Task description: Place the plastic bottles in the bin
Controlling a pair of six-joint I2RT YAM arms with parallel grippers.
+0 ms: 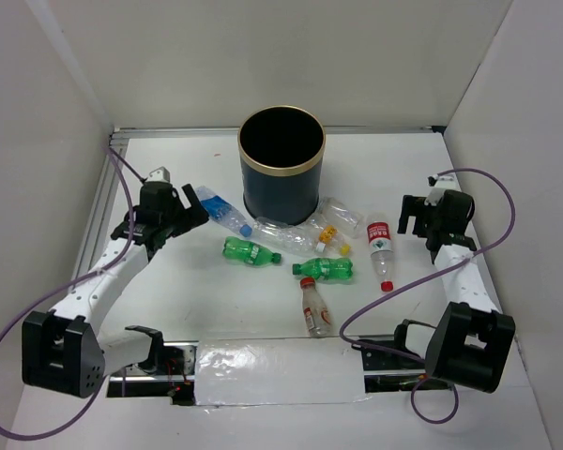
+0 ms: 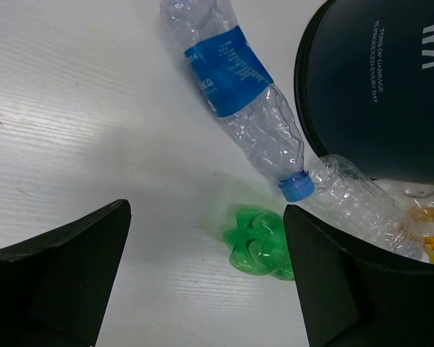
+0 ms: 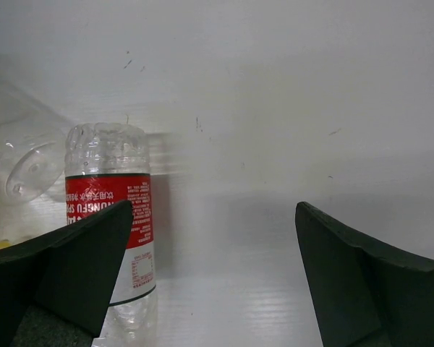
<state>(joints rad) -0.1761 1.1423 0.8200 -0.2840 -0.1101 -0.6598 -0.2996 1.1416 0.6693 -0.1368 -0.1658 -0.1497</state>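
Top view first: the white table (image 1: 169, 169) fills the middle of the frame, and the dark bin (image 1: 280, 192) with its gold rim stands upright at upper centre, mouth open and nothing visible inside. All eight plastic bottles lie flat on the table, in a loose arc below and around the bin.

Left of centre, the left gripper (image 2: 206, 211) has its fingers spread wide and holds nothing. Just beyond it the blue-label bottle (image 2: 235, 94) runs diagonally, with its blue cap close to the bin's wall. A crumpled clear bottle (image 2: 362, 206) starts right beside that cap and hugs the foot of the bin. The base of a green bottle (image 2: 257, 242) sits near the inner edge of the gripper's frame-right finger.

At right, the right gripper (image 3: 214, 208) is also spread and empty above bare table. The red-label bottle (image 3: 114, 238) is partly hidden behind the finger at the left of its wrist view.

Lower centre in the top view: a second green bottle (image 1: 324, 269), then a small red-capped bottle (image 1: 313, 307). A yellow-capped clear bottle (image 1: 330, 236) lies close to the bin.
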